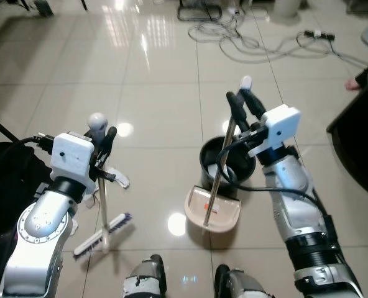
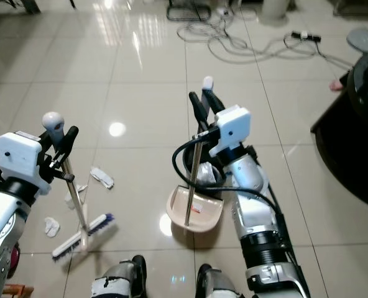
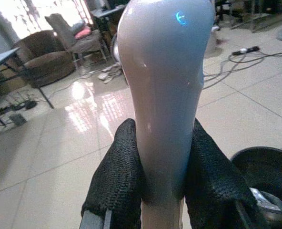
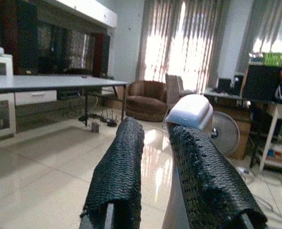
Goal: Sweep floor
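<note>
My left gripper (image 1: 103, 139) is shut on the upper part of a broom handle (image 3: 162, 95), just below its rounded white knob. The metal pole runs down to the white broom head (image 1: 103, 234), which rests on the tiled floor. My right gripper (image 1: 243, 102) is shut on the handle (image 4: 191, 110) of a long-handled beige dustpan (image 1: 212, 211). The pan lies flat on the floor in front of a black bin (image 1: 227, 158). White paper scraps (image 2: 101, 177) lie on the tiles to the left of the broom, with more scraps (image 2: 50, 226) nearer to me.
Tangled cables (image 1: 246, 37) and a power strip (image 1: 319, 34) lie on the floor far ahead. Dark furniture (image 1: 358, 143) stands at the right and a black bag (image 1: 4, 180) at the left. My feet (image 1: 147, 279) show at the bottom edge.
</note>
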